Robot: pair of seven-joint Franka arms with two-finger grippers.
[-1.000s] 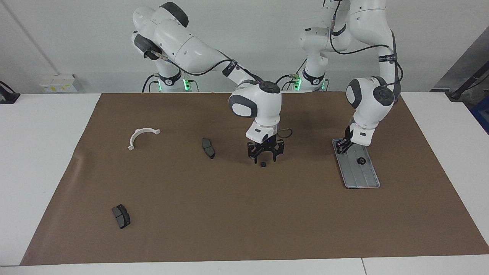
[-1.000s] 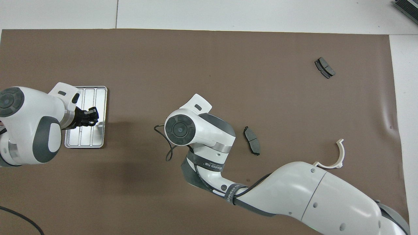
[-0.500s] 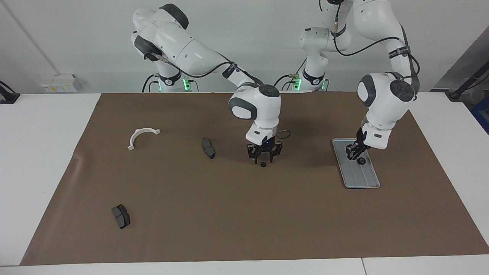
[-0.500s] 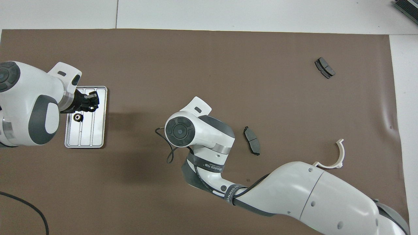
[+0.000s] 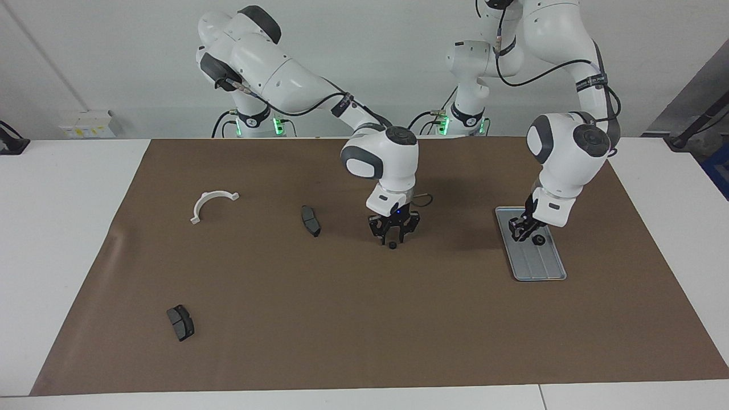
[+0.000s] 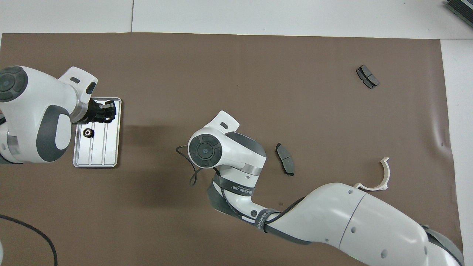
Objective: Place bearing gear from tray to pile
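A silver-grey ridged tray [image 5: 538, 267] lies on the brown mat at the left arm's end, also in the overhead view [image 6: 100, 155]. A small black bearing gear [image 5: 538, 240] sits on it [image 6: 88, 133]. My left gripper [image 5: 520, 229] hangs low over the tray beside that gear [image 6: 105, 111]. A second small black gear [image 5: 392, 245] lies on the mat mid-table. My right gripper [image 5: 393, 234] is open just above it, fingers either side; in the overhead view its wrist hides both. The pile is scattered: two dark brake pads [image 5: 311, 221] [image 5: 180, 322] and a white half-ring bracket [image 5: 212, 201].
The brown mat [image 5: 342, 319] covers most of the white table. A thin black cable loop [image 5: 424, 199] trails by the right wrist. The right arm's long forearm [image 6: 332, 218] crosses the mat near the bracket [image 6: 380, 177] and one pad [image 6: 285, 164].
The left arm swung up and carried its gripper along the tray, uncovering the tray's gear in the overhead view. The right gripper stayed over the mid-table gear, almost still.
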